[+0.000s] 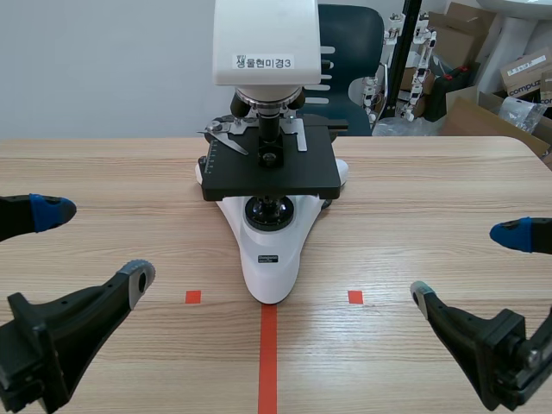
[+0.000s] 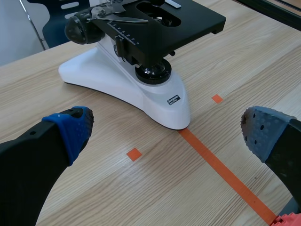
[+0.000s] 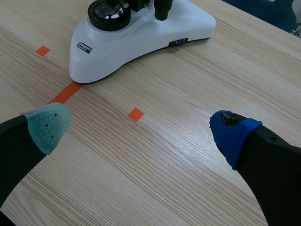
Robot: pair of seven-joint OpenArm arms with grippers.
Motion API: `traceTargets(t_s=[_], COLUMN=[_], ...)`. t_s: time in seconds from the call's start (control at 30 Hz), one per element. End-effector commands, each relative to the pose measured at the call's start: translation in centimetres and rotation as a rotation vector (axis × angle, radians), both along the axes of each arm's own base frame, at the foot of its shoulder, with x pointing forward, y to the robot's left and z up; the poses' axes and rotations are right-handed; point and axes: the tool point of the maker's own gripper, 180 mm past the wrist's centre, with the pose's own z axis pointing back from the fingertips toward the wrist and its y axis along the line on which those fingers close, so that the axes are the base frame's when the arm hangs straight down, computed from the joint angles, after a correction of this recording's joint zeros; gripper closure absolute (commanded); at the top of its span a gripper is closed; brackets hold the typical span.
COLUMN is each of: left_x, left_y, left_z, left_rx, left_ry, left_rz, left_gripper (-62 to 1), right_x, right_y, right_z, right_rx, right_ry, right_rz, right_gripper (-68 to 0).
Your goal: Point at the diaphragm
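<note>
My left gripper and right gripper hang near, fingers apart, well short of the microscope, so pointing is not yet begun

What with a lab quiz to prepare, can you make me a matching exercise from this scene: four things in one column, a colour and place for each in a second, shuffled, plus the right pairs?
Things:
1. microscope stage
2. microscope base
3. tape line
4. chair

Descriptions:
a. orange-red, on the table, running from the base's tip toward the robot
b. black, flat, above the base
c. dark teal, beyond the table
d. white, resting on the table

Pairs: 1-b, 2-d, 3-a, 4-c
</note>
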Motion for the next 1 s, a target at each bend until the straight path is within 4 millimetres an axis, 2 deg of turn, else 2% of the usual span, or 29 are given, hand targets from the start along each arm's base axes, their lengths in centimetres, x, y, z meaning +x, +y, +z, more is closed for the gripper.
traceTargets(t_s=[0.0, 0.63, 0.97], left_x=[0.14, 0.16, 0.82], left_y=[-0.14, -0.11, 0.19], left_z=[0.77, 0.76, 0.67], left_rx=[-0.025, -0.024, 0.032], left_ry=[-0.025, -0.025, -0.059], left_rz=[0.004, 0.006, 0.007], left_gripper=[-62.3, -62.3, -62.3], right_x=[0.31, 0.31, 0.31], right_y=[0.47, 0.47, 0.46], right_z=[1.05, 1.05, 1.05], right_rx=[0.010, 0.010, 0.010], right_ry=[-0.032, -0.032, -0.032], right_rz=[0.017, 0.017, 0.017], right_gripper=[-67.9, -67.9, -67.9])
